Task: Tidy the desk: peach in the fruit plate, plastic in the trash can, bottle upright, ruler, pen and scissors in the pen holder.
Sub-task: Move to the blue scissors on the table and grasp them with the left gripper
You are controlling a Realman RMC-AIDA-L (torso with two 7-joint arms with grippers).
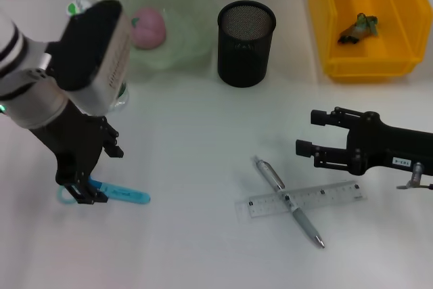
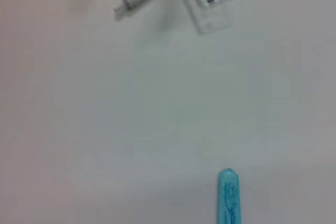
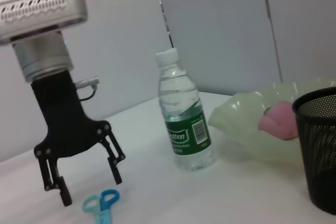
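Observation:
Blue scissors (image 1: 118, 193) lie on the white desk at the front left; they also show in the left wrist view (image 2: 228, 198) and the right wrist view (image 3: 101, 205). My left gripper (image 1: 84, 193) points down, open, with its fingers astride the scissors' handles; the right wrist view (image 3: 88, 187) shows it just above them. A silver pen (image 1: 287, 199) lies crossed over a clear ruler (image 1: 301, 199) at the front centre. My right gripper (image 1: 306, 133) is open and empty just right of them. A pink peach (image 1: 149, 28) lies in the green plate (image 1: 189, 5). The bottle (image 3: 184, 124) stands upright.
A black mesh pen holder (image 1: 246, 42) stands at the back centre. A yellow bin (image 1: 399, 11) at the back right holds a scrap of plastic (image 1: 358, 28). My left arm hides most of the bottle in the head view.

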